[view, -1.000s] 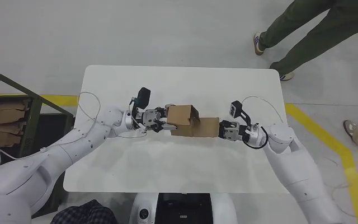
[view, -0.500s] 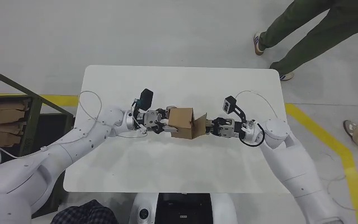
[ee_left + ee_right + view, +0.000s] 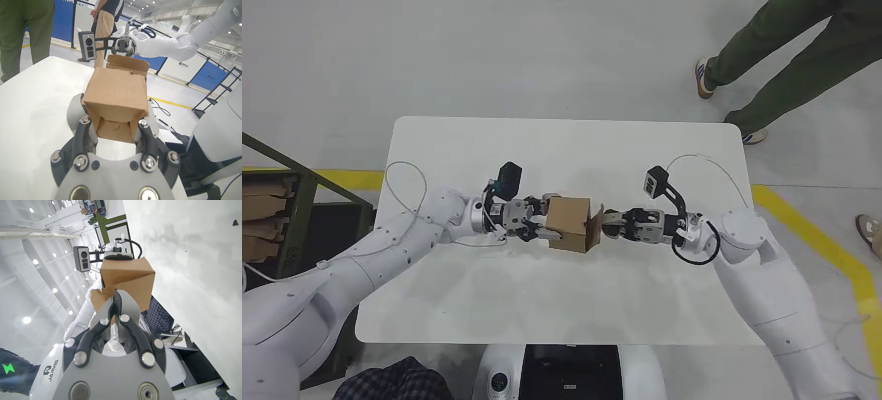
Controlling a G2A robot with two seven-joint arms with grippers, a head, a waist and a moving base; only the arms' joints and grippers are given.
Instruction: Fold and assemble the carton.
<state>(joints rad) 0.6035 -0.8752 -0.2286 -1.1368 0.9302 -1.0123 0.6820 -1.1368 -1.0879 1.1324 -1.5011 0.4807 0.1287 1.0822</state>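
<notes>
The brown cardboard carton looks shorter now. Its end flap has swung in, and the right gripper has moved closer, fingers pressed together against that flap. The left gripper squeezes the carton's other end, which is open and hollow. The boxy carton is over the middle of the smooth white bench.

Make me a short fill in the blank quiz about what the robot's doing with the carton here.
1. The left gripper holds the carton over a ____ table.
2. The right gripper, at the carton's opposite end, has its fingers ____.
3. The carton is ____ in colour.
Missing words: white; shut; brown.
</notes>
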